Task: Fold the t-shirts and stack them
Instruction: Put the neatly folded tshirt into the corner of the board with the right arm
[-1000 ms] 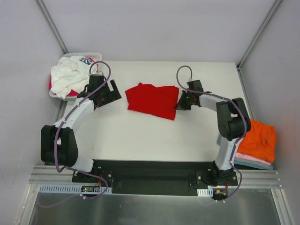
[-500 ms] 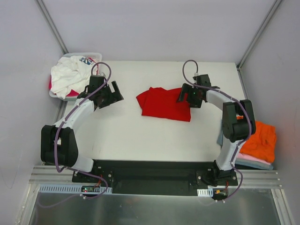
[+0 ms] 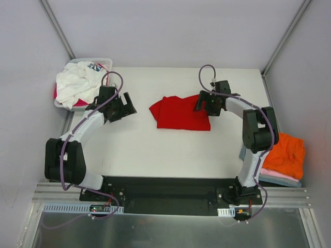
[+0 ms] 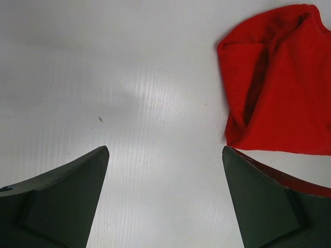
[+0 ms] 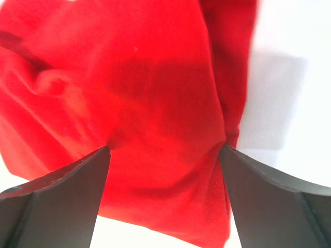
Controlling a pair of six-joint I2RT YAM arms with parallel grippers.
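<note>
Mid-table, red t-shirt (image 3: pixel 183 113) lies rumpled (edges uneven); left fingers (image 4: pixel 57 206) apart over table (image 4: pixel 155 103), right fingers (image 5: pixel 51 206) apart, seemingly above it.

My right gripper (image 5: pixel 164 149): jaws spread wide, nothing pinched between them. Past the tips lies the red t-shirt (image 5: pixel 155 93), rumpled, with creases bunched toward the left and a fold running down its right edge. White table (image 5: pixel 289 103) shows at right and bottom left.

Both arms reach forward with bent elbows. The left gripper (image 3: pixel 120 106) has its jaws wide apart. The right gripper (image 5: pixel 165 150), facing it, is spread wide too.
</note>
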